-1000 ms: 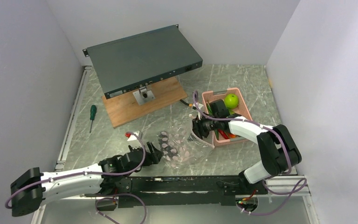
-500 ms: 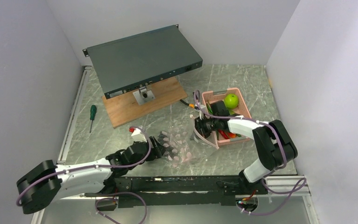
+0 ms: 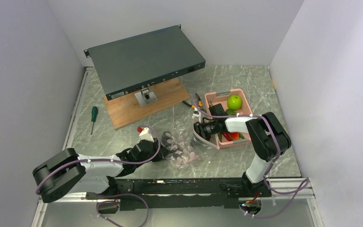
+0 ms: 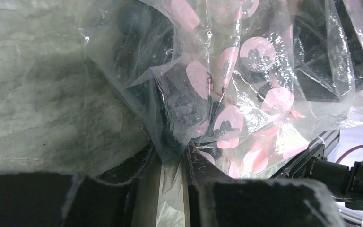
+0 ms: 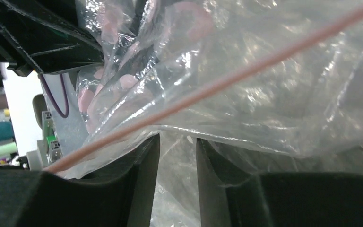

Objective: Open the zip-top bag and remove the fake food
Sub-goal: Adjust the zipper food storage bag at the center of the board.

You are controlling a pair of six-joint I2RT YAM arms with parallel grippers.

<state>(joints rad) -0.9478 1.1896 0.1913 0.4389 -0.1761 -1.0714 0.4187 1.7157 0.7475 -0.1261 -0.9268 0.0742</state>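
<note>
Zip-top bag [image 3: 182, 147] lies crumpled on the marble table [image 3: 246, 80], strung between the two arms and just left of the pink basket [image 3: 223, 92]. The left gripper [image 3: 159, 150] sits at the bag's left edge; in its wrist view the jaws are drawn in on a bunched fold of dotted film, so it is gripping the bag. The right gripper [image 3: 199, 130] is at the edge nearest the basket. Its jaws stand a little apart with clear film hanging in the gap, and I cannot tell whether they bite. The pink zip strip [image 5: 227, 80] runs slantwise above those fingers, not between them. Some fake food already sits in the basket: a green apple [image 3: 235, 101] and red pieces [image 3: 234, 136]. Dark shapes show through the film, but I cannot say whether they are food. My reading is that the mouth is being worked open. To do it well, each jaw should take one wall only, close under the strip, and the pull should go gently in opposite directions. A handful of both layers would only drag the bag, and a fast pull would slip the film.
</note>
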